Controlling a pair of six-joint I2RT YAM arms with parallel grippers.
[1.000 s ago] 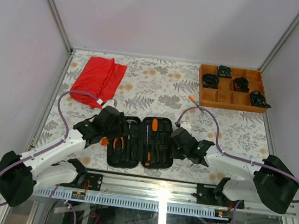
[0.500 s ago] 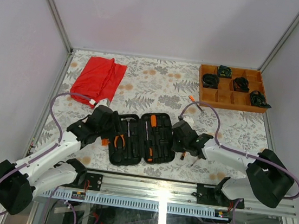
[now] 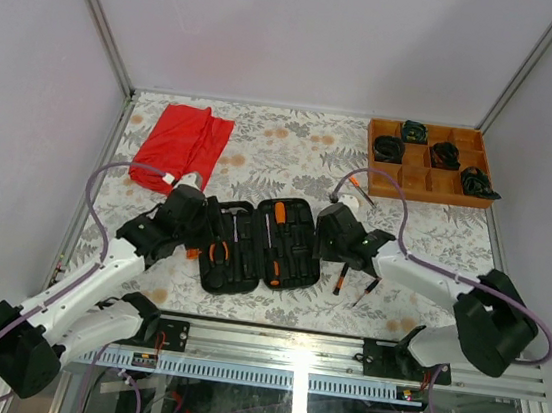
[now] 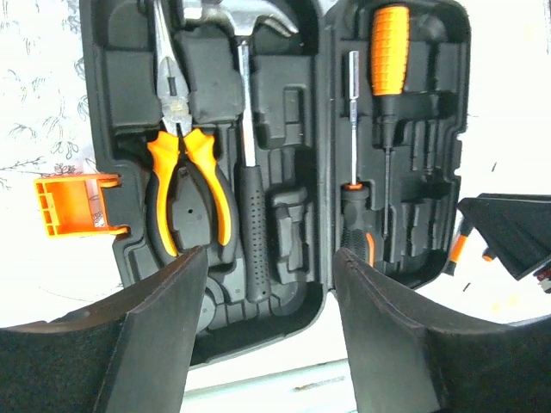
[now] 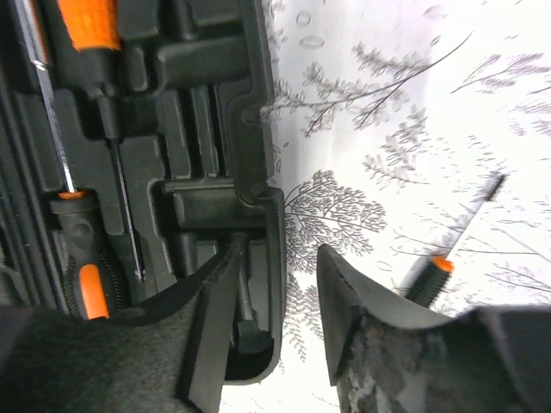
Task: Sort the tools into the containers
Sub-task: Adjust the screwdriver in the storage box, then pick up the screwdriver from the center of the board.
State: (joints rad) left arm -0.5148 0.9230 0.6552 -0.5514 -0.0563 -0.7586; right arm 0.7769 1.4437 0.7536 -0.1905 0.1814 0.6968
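Observation:
The black tool case [image 3: 293,269] lies open near the table's front edge. In its left half rest the orange-handled pliers [image 4: 185,181] and the hammer [image 4: 248,146]. Its right half holds an orange-handled screwdriver [image 4: 389,52] and a black-handled one [image 4: 355,219]. My left gripper [image 3: 201,243] is open over the case's left half, fingers spread above its near edge [image 4: 267,267]. The right gripper [image 3: 322,242] is open astride the case's right wall [image 5: 280,258], one finger inside and one outside. Two screwdrivers [image 3: 340,278] [image 3: 364,291] lie loose on the table to the right of the case; the right wrist view shows one [image 5: 430,275].
An orange latch [image 4: 73,206] sticks out of the case's left side. A red cloth [image 3: 183,147] lies at the back left. A wooden compartment tray [image 3: 424,189] with black coiled bundles stands at the back right. The metal rail [image 3: 299,348] runs along the near edge.
The case has slid away from the near edge and turned slightly, both arms moving with it. The right gripper's fingers have spread. Two loose screwdrivers now show beside the right arm.

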